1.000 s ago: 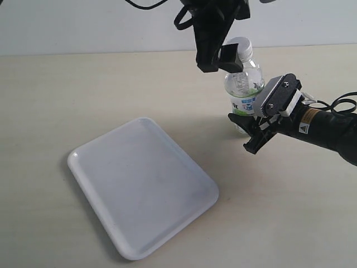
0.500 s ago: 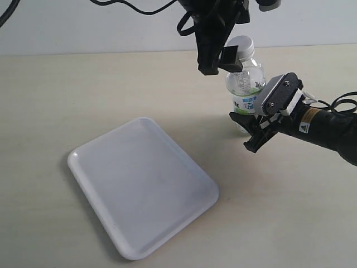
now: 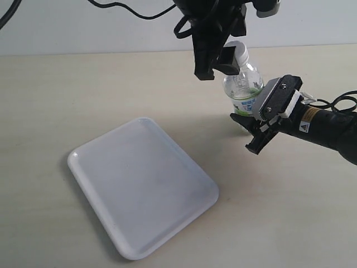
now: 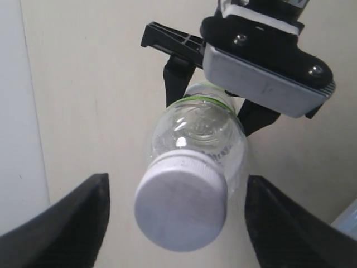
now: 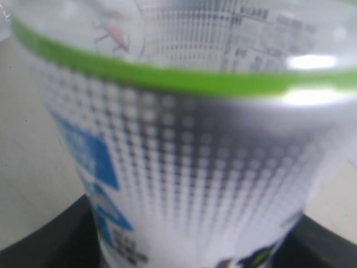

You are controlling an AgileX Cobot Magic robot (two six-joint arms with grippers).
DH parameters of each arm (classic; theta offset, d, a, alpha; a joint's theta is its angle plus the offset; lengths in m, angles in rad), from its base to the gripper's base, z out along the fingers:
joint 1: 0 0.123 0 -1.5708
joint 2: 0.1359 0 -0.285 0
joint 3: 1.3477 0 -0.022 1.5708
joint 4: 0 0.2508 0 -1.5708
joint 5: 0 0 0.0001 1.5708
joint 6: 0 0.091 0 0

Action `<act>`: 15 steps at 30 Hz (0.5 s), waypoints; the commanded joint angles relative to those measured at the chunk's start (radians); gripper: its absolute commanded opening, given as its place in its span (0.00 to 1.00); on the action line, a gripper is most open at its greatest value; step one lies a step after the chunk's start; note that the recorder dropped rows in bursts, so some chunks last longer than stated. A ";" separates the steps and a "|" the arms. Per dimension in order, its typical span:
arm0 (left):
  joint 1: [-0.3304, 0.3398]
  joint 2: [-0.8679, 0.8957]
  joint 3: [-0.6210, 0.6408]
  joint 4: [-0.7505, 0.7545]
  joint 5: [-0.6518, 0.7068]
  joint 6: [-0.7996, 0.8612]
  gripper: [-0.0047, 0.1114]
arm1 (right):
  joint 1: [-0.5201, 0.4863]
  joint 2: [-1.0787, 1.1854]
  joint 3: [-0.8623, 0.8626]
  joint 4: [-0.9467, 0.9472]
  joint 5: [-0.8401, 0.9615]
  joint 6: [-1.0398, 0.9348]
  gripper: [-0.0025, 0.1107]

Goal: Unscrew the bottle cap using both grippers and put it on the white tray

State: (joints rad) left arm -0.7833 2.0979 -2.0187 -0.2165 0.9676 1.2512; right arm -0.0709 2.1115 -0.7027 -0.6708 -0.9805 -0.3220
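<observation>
The clear bottle (image 3: 244,85) with its white, blue and green label stands right of the white tray (image 3: 142,192), leaning a little. My right gripper (image 3: 250,133), the one with the grey block (image 4: 262,70), is shut on its lower body; the label (image 5: 189,167) fills the right wrist view between the dark fingers. The white ribbed bottle cap (image 4: 181,209) is on the neck. My left gripper (image 4: 177,187) hangs open over it, black fingers (image 4: 67,223) on either side with a gap to each. In the exterior view one left finger (image 3: 227,56) covers part of the cap (image 3: 240,51).
The beige table (image 3: 83,100) runs back to a pale wall. The left arm's black cables (image 3: 139,6) hang along the top edge. The right arm (image 3: 329,128) reaches in from the right edge.
The bottle has leaned slightly and its cap sits a little lower, now partly behind the left finger. The right gripper has stayed where it was.
</observation>
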 commanded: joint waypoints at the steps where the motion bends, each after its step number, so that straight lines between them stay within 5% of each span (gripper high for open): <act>1: -0.003 0.002 -0.004 -0.007 0.022 0.001 0.62 | 0.000 -0.004 -0.003 0.006 0.047 -0.016 0.02; 4: -0.003 0.002 -0.004 -0.007 0.028 0.001 0.56 | 0.000 -0.004 -0.003 0.006 0.047 -0.016 0.02; 13: -0.003 0.002 -0.004 -0.011 0.024 -0.002 0.08 | 0.000 -0.004 -0.003 0.010 0.047 -0.016 0.02; 15: -0.003 0.002 -0.004 -0.013 0.024 -0.027 0.04 | 0.000 -0.004 -0.003 0.010 0.047 -0.016 0.02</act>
State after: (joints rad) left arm -0.7833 2.0979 -2.0187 -0.2165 0.9902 1.2512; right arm -0.0709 2.1115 -0.7027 -0.6708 -0.9805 -0.3305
